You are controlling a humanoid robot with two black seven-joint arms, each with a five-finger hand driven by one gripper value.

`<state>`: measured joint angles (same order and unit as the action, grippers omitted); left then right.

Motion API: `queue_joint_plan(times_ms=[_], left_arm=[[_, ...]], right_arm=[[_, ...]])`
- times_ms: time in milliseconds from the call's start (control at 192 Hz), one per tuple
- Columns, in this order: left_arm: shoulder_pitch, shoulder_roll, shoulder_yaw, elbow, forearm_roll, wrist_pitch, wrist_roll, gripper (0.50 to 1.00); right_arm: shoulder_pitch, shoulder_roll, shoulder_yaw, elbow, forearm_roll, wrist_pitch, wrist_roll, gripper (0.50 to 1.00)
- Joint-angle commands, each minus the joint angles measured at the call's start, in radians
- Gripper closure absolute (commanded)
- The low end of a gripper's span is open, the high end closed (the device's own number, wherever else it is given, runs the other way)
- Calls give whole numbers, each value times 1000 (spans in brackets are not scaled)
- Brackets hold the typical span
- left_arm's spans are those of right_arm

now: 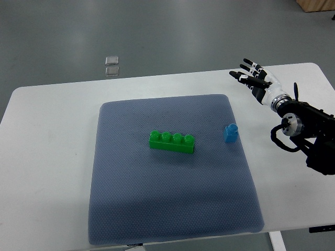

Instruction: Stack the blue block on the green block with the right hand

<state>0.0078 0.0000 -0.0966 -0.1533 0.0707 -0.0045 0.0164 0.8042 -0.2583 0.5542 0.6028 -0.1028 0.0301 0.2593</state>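
1. Blue, small and single-studded, the blue block [230, 133] stands upright near the right edge of the grey mat [131, 209], apart from everything else.
2. To its left, well apart from it and close to the middle of the mat, the green block [172, 141] lies flat with its row of four studs facing up, so its top is free to take another piece.
3. The mat covers the middle of a white table [47, 157]; its textured surface probably keeps the blocks from sliding when pressed.
4. The right hand [255, 79] comes in from the right edge and hovers over the bare table beyond the mat's far right corner, well away from the blue block. Its fingers are spread and straight, holding nothing.
5. With the palm open like this, the hand looks ready for an approach, not a grasp; picking up has not yet begun.
6. The blue block sits on the side nearest that arm, which suits a short reach toward the robot and inward.
7. No left arm shows anywhere in the view.
8. Two small clear squares [111, 65] lie on the floor beyond the table, not part of the job.
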Motion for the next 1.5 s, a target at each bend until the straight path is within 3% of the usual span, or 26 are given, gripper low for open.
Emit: queue_joint_plan(times_ms=[0, 527, 751, 1074, 1200, 1497], left_arm=[[0, 0, 0, 1, 0, 0, 1, 500], [0, 0, 0, 0, 0, 0, 1, 500], [0, 0, 0, 1, 0, 0, 1, 500], [0, 0, 0, 0, 0, 0, -1, 500], [0, 0, 0, 0, 0, 0, 1, 500], [0, 0, 0, 0, 0, 0, -1, 500]], right_arm=[[3, -4, 1, 0, 0, 1, 0, 585], [3, -61, -3, 6, -3, 27, -2, 585], [-5, -94, -3, 40, -117, 24, -6, 585], [4, -303, -102, 305, -488, 14, -25, 587], [41, -375, -135, 391, -649, 25, -84, 587], [95, -506, -254, 557, -933, 82, -153, 587]])
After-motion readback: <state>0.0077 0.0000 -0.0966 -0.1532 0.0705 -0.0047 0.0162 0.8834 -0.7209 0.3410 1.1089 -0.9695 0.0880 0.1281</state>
